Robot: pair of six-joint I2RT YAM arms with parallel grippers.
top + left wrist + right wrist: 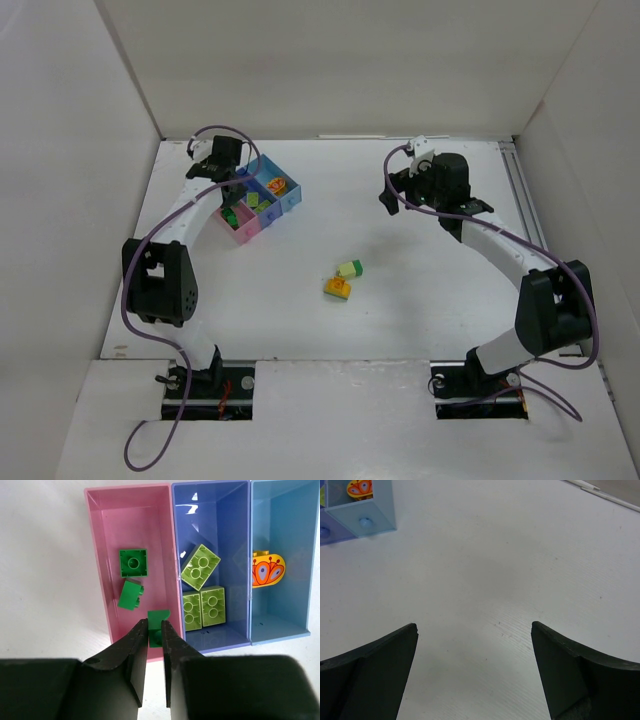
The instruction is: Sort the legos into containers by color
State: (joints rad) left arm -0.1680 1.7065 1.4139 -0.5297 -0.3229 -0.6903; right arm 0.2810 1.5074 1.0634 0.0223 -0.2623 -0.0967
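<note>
Top view: the tray (262, 205) sits at the far left of the table (420, 340), w/ the left gripper (232, 196) over its pink end. The right gripper (388, 197) hangs at the far middle, well apart from the tray. Two pieces lie loose near the table's centre: a lime brick (349, 269) and an orange brick (338, 288) just beside it. Can't tell if they touch. Left wrist view: left gripper (153, 626) jaws narrow, above a dark green brick (159, 615) at the near end of the pink compartment (107, 550), close to the wall shared w/ the purple-blue compartment (232, 535). Can't tell if the brick touches the floor. Two other dark green bricks (133, 562) lie farther in the pink compartment, apart from the near one. Three lime bricks (200, 567) lie in the purple-blue one — two side by side, the third turned diagonal just beyond them. An orange-yellow piece (267, 570) w/ a printed pattern lies in the light blue compartment (290, 515), against the wall shared w/ the purple-blue. Right wrist view: right gripper (474, 627) jaws stand wide apart over the white table. The tray's light blue corner (367, 512) shows at top left, orange-yellow piece inside.
</note>
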